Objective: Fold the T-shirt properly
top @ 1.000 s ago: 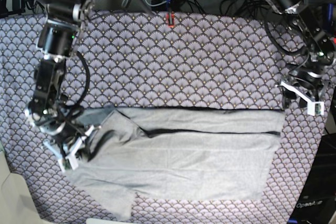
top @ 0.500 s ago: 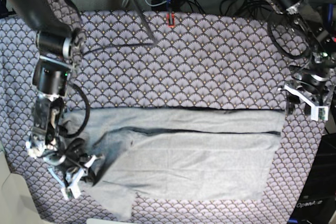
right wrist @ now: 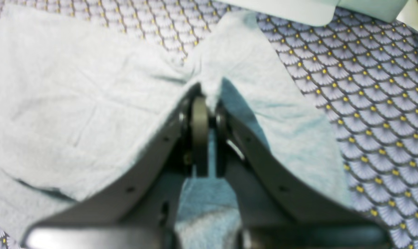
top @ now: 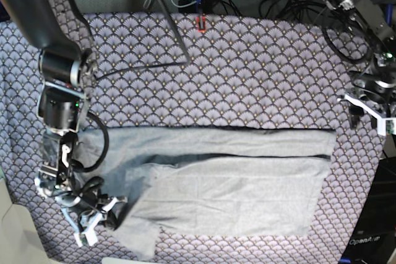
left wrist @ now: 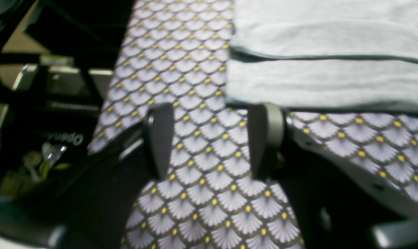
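The right gripper (right wrist: 208, 114), low at the near table edge, pinches a fold of the one grey T-shirt (top: 235, 180) spread on the fan-patterned tablecloth (top: 247, 72), while the left gripper (left wrist: 212, 138) hovers beside it, fingers apart, empty.

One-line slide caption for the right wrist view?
Right gripper shut on a pinched fold of the grey T-shirt, lying on the fan-patterned tablecloth.

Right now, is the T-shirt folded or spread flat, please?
Partly folded: the T-shirt lies in overlapping lengthwise layers, one end pinched by the right tool.
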`<move>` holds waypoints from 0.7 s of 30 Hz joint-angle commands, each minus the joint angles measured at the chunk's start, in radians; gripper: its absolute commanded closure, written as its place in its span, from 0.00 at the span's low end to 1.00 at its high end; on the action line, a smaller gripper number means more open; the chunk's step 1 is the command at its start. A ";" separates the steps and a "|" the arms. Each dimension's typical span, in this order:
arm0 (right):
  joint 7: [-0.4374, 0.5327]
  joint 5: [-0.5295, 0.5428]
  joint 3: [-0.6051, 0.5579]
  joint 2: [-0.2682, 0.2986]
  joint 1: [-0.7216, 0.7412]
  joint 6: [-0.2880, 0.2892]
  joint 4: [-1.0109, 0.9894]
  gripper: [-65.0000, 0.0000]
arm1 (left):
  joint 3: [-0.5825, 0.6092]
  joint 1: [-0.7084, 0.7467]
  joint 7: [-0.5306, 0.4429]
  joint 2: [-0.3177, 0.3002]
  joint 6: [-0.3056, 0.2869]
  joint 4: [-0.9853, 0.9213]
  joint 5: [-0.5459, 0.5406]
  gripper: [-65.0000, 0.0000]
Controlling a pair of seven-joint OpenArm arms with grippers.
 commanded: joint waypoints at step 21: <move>-0.136 0.018 -0.005 0.031 -0.069 0.041 0.139 0.61 | -0.047 0.024 -0.027 -0.013 -0.004 0.021 -0.015 0.48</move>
